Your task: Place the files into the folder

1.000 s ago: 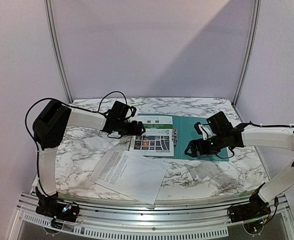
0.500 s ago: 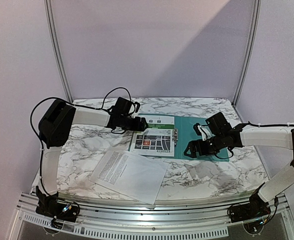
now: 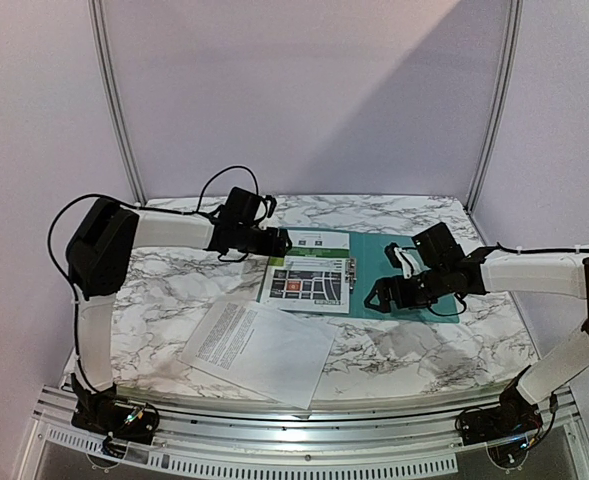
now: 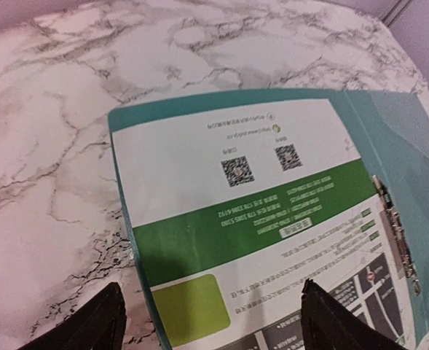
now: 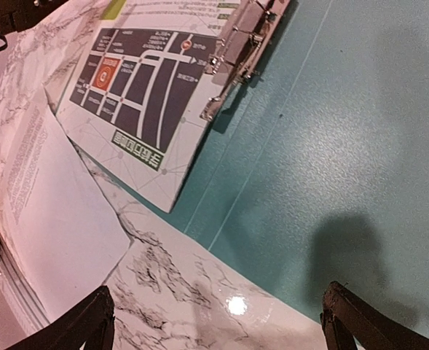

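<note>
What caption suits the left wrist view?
Open fingers above the green-headed map sheet lying in the open teal folder on a marble table.

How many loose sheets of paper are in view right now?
2. The green-headed map sheet lies in the open folder, left of its clip; the white text sheet lies on the table, nearer the arm bases. Any sheet stacked beneath would be hidden.

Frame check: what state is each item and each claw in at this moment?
folder, open, flat on the table.
metal clip, at the folder's spine; clamped or not, cannot tell.
green-header sheet, face up on the folder's left half, edge at the metal clip.
white text sheet, on the table, outside the folder.
left claw, open, empty, over the green-header sheet.
right claw, open, empty, over the folder's near edge.
</note>
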Tool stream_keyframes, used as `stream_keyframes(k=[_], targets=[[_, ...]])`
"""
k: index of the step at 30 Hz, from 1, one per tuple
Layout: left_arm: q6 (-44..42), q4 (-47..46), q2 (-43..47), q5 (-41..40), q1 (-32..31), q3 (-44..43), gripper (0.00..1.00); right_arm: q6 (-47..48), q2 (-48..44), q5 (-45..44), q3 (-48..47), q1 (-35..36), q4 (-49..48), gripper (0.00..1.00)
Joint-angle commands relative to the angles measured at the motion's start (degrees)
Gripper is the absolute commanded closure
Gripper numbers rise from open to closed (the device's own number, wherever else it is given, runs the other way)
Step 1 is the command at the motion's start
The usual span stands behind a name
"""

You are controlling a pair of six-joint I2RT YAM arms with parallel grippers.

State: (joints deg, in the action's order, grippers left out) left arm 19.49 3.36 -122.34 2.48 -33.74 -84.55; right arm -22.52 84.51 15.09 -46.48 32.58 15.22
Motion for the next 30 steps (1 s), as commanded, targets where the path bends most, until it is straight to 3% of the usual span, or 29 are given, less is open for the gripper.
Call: stream_keyframes(k=[1,4,10,16,20,30], targets=[[-1.67,-1.56,8.31,-2.02,-2.00,3.57,0.13,-2.88,0.22,5.85,0.16,-0.18,-7.26,0.01],[-0.63,-7.72,14.32,-7.08,-2.71,10.18,0.02,-5.04,0.37,6.72,0.44,-0.17,-9.71,0.01],[0.86,-17.26,21.80,-14.88,-2.30,20.20,0.01,-7.34,-0.33,6.19,1.47,-0.14,-12.02,0.01],[-2.32,-19.86,23.02,-5.29,-2.04,21.96,0.01,-9.79,-1.39,6.00,3.73,-0.15,-14.72,0.01],[-0.11,-19.13,22.60,-0.08,-2.35,21.66,0.10,-12.00,-1.79,6.21,5.76,-0.17,-18.07,0.01],[0.51,-19.57,19.50,3.24,-9.27,22.00,0.19,-18.40,0.60,9.28,8.51,-0.17,-26.55,0.01]])
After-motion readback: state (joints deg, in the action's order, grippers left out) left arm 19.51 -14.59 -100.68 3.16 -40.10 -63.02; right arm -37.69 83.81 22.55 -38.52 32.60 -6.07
